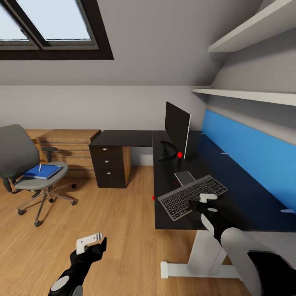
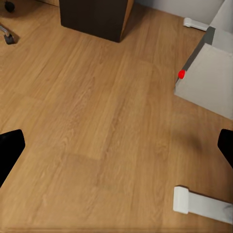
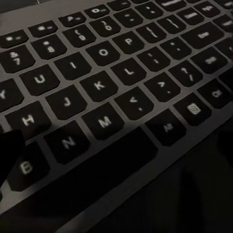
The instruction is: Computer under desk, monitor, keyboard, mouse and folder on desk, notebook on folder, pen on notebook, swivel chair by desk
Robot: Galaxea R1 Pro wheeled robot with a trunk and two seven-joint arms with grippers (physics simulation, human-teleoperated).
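The black-topped desk (image 1: 172, 213) carries the monitor (image 1: 177, 129) standing edge-on, with the keyboard (image 1: 187, 197) lying in front of it. A thin grey notebook (image 1: 184, 177) lies between them. My right gripper (image 1: 204, 200) hovers open just over the keyboard's near right part; the keys (image 3: 107, 92) sit close under one dark finger (image 3: 9, 155). The grey swivel chair (image 1: 24, 164) stands far left, apart from the desk, with the blue folder (image 1: 42, 171) and pale pen (image 1: 40, 167) on its seat. Over bare floor hangs my left gripper (image 1: 91, 242), open. The mouse and computer are out of view.
A black drawer unit (image 1: 109, 164) supports the desk's left wing, beside a low light-wood cabinet (image 1: 65, 144). The white desk foot (image 2: 201, 204) rests on the wood floor (image 2: 97, 121). A blue wall panel (image 1: 250, 156) and shelves (image 1: 246, 94) line the right wall.
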